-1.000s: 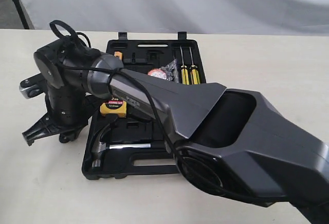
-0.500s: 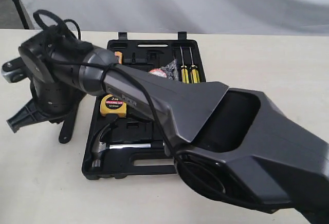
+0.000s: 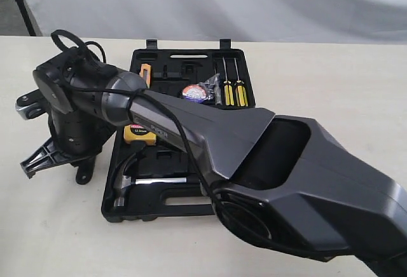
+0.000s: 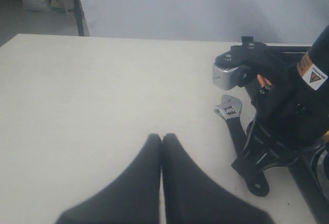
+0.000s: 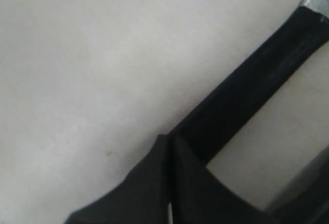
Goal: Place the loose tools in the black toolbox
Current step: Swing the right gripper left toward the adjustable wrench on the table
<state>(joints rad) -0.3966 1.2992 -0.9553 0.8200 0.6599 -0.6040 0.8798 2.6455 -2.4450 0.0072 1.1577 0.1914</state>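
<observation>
Resting in the black toolbox: claw hammer and tape roll; the adjustable wrench lies outside, seemingly just beside the clenched, empty right gripper.

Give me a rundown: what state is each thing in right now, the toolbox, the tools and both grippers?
Black toolbox: open, lying flat on the table.
Claw hammer: seated in the toolbox's near half.
Tape roll: in the far half.
Tape measure: in the toolbox.
Adjustable wrench: flat on the table, outside the toolbox.
Left gripper: shut, empty.
Right gripper: shut, tips by the wrench handle.
</observation>
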